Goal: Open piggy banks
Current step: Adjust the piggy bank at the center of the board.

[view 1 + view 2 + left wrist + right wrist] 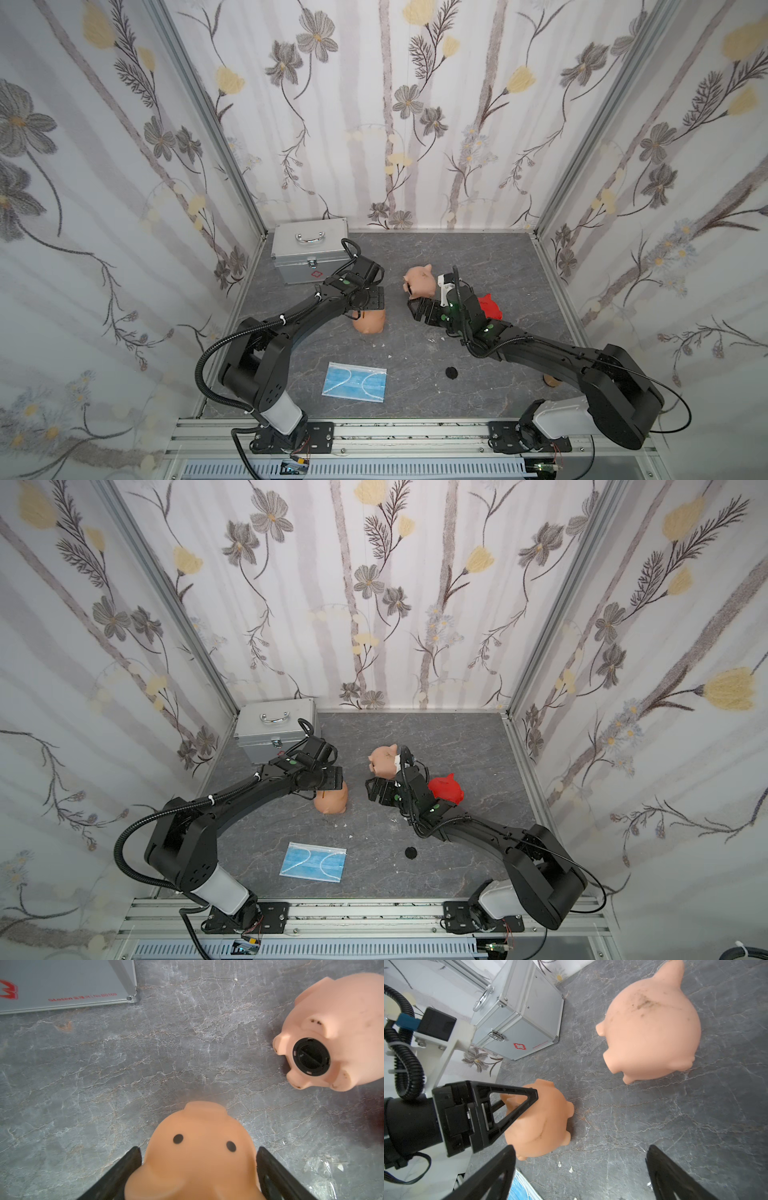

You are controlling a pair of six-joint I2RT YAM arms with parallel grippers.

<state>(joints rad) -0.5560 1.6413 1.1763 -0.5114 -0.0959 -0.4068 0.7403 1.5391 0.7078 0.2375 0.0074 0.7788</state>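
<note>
A peach-pink piggy bank (pixel 372 324) (pixel 199 1167) stands on the grey table, eyes facing the left wrist camera. My left gripper (pixel 197 1151) is shut on it, one finger against each side. A second peach piggy bank (pixel 419 282) (pixel 336 1032) lies on its side, its black belly plug (pixel 311 1057) in place. The red piggy bank (pixel 488 305) (pixel 445 788) is partly hidden behind my right arm. My right gripper (pixel 580 1149) (pixel 415 307) hangs open and empty over bare table between the two peach pigs.
A silver metal case (pixel 309 249) with a handle stands in the back left corner. A blue face mask (pixel 354 381) lies near the front. A loose black round plug (pixel 451 372) lies on the table by my right arm. Small white scraps dot the middle.
</note>
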